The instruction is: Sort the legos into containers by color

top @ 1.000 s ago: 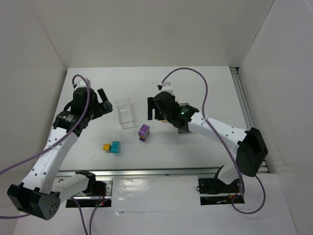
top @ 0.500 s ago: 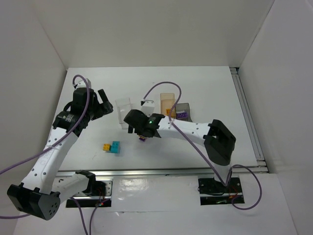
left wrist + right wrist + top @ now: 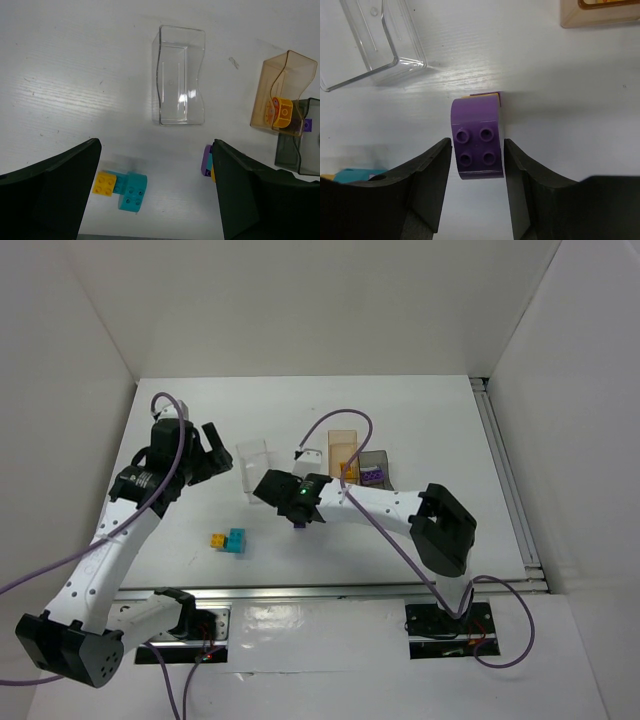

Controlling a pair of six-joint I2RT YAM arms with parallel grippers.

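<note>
Right end effector (image 3: 477, 147) now around lego (image 3: 475, 131)

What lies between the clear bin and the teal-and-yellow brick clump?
Nothing: bare table between the clear bin and the teal-and-yellow clump, shown in the left wrist view.

R gripper (image 3: 478, 150) swung left, gripping purple lego (image 3: 476, 137)

No legible text or markings.
</note>
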